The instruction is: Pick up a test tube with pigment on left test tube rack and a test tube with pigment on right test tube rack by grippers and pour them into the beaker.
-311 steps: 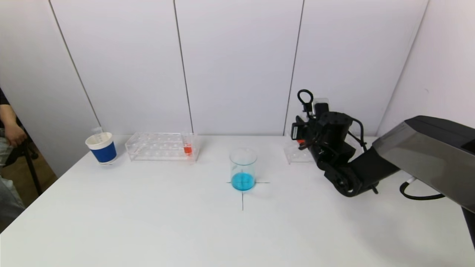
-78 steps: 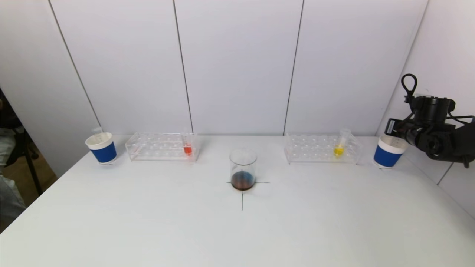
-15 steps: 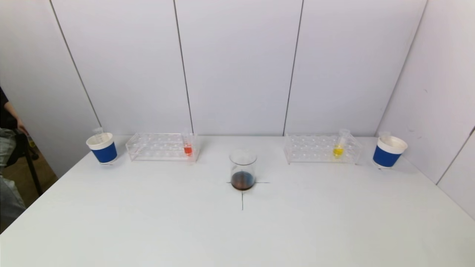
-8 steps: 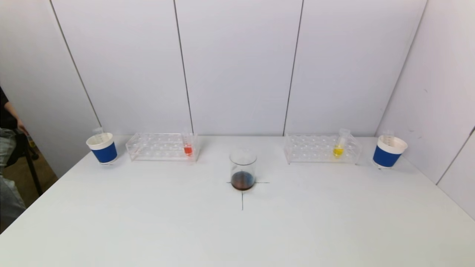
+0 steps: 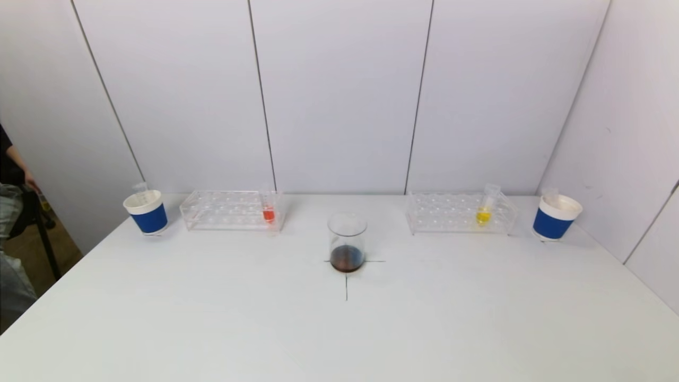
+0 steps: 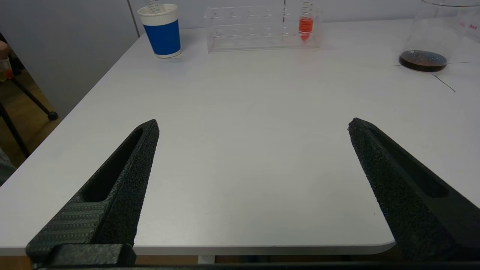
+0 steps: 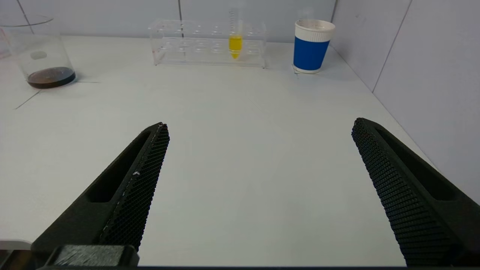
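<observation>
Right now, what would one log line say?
left gripper open, empty | right gripper open, empty | clear glass beaker holds dark liquid | both parked at the table's near edge

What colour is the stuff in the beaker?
Dark brown in the beaker; the head view shows it best.

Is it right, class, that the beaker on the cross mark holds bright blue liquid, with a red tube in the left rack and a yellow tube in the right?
Not quite. The head view shows the liquid in the beaker is dark brown, not blue. The red tube in the left rack and yellow tube in the right rack are correct.
</observation>
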`<state>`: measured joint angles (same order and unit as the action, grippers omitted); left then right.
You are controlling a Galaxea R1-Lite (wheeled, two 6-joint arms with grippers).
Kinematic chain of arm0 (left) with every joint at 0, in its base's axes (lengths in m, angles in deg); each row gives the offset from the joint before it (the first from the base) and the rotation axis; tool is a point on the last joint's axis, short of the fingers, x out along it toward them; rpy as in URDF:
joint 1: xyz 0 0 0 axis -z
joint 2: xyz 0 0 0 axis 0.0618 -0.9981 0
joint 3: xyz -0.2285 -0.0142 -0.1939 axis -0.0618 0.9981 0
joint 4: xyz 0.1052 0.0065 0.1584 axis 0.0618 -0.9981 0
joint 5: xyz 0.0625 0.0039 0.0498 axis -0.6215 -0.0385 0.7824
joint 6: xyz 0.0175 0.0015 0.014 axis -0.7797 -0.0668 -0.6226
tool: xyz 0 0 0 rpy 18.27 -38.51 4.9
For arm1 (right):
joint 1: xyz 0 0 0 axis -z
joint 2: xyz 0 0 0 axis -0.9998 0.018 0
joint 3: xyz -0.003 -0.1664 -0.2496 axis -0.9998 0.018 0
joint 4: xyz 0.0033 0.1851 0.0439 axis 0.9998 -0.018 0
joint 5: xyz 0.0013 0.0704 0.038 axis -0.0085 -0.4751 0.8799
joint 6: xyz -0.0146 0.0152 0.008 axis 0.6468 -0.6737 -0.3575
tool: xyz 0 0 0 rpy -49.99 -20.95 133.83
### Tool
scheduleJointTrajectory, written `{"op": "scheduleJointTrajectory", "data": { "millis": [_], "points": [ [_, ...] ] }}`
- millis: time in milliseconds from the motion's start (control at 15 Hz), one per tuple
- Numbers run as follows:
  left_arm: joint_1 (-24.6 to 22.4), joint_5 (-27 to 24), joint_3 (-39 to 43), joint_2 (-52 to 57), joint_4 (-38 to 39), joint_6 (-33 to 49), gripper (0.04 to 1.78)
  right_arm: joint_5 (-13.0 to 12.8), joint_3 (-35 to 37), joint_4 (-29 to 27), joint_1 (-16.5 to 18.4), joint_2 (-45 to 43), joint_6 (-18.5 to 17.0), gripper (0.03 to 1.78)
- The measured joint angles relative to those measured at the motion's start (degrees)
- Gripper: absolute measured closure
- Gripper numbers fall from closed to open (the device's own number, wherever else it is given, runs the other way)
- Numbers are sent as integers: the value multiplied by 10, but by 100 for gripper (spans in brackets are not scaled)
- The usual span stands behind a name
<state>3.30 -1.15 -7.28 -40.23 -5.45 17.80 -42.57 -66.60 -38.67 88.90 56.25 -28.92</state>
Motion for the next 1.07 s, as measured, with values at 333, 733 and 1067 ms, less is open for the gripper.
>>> {"op": "scheduleJointTrajectory", "data": {
  "millis": [333, 733, 1067],
  "points": [
    [0, 0, 0, 0, 0, 0, 6, -2, 1, 3, 0, 0, -34, 4],
    [0, 0, 0, 0, 0, 0, 6, -2, 1, 3, 0, 0, -37, 4],
    [0, 0, 0, 0, 0, 0, 6, -2, 1, 3, 0, 0, -37, 4]
  ]
}}
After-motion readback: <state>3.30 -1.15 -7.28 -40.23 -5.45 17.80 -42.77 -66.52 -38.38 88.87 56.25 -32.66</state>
